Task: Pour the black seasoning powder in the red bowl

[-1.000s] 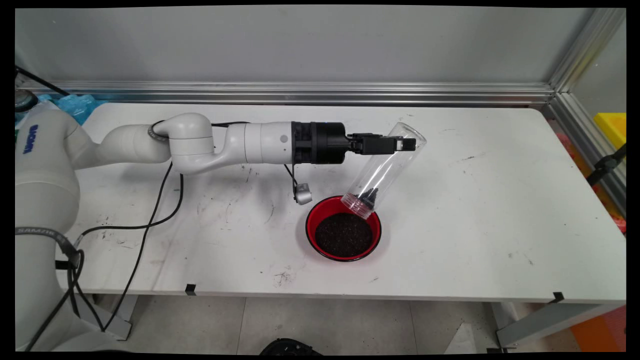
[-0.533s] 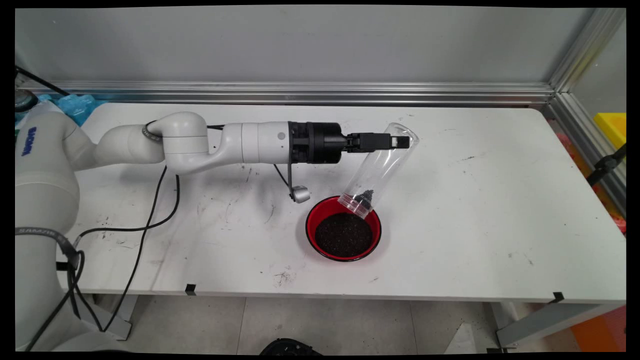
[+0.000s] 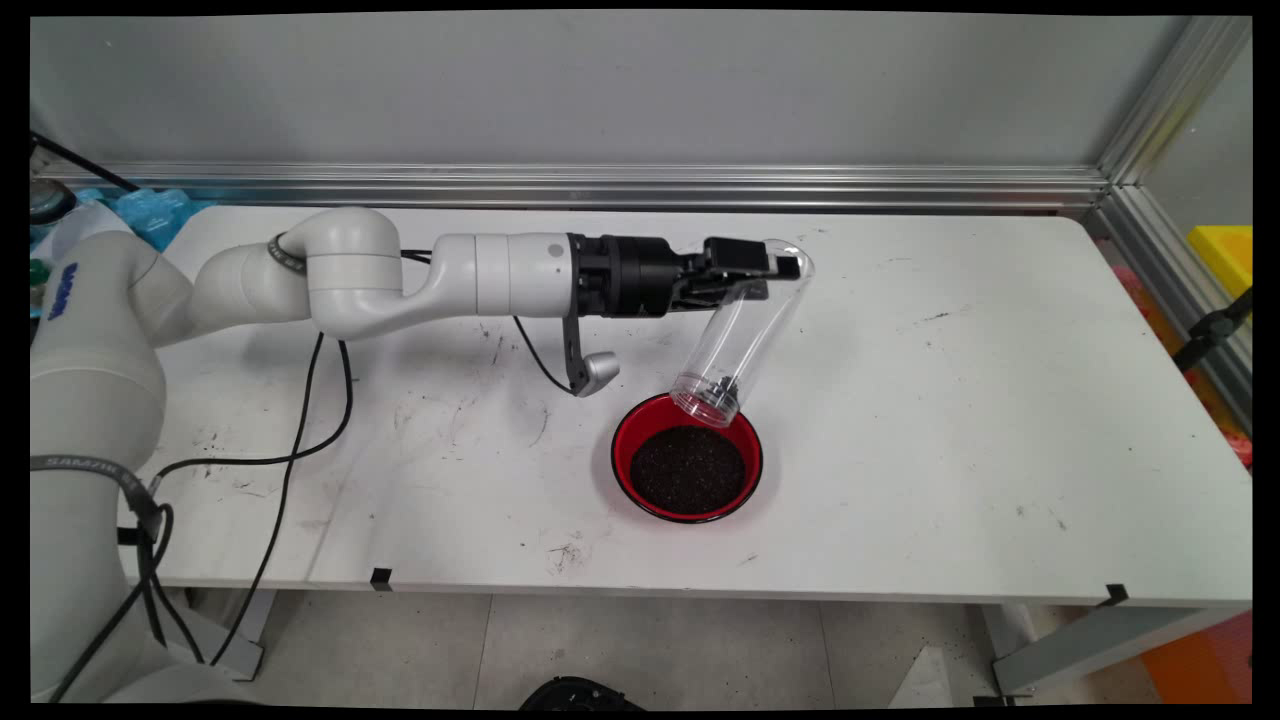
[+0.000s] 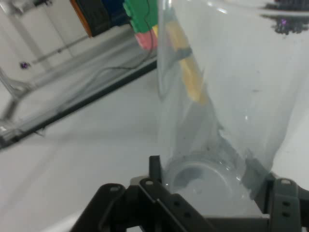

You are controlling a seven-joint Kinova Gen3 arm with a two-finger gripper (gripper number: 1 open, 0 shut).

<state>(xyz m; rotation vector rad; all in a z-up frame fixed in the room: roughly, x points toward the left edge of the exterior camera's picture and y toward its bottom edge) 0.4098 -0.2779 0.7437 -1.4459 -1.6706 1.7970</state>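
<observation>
Fingers (image 3: 775, 262) pinch the clear jar (image 3: 740, 335) near its base, tilted over my red bowl (image 3: 640, 435); light, slippery, I judge.

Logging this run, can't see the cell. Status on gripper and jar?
Gripper shut on clear jar. Jar tilted, mouth down over red bowl of dark grains; few grains left at mouth. Nothing in the way.

I read no labels on the clear jar (image 3: 745, 330), none on the red bowl (image 3: 687, 457), only illegible grey print on a strap (image 3: 85, 466) round the arm
</observation>
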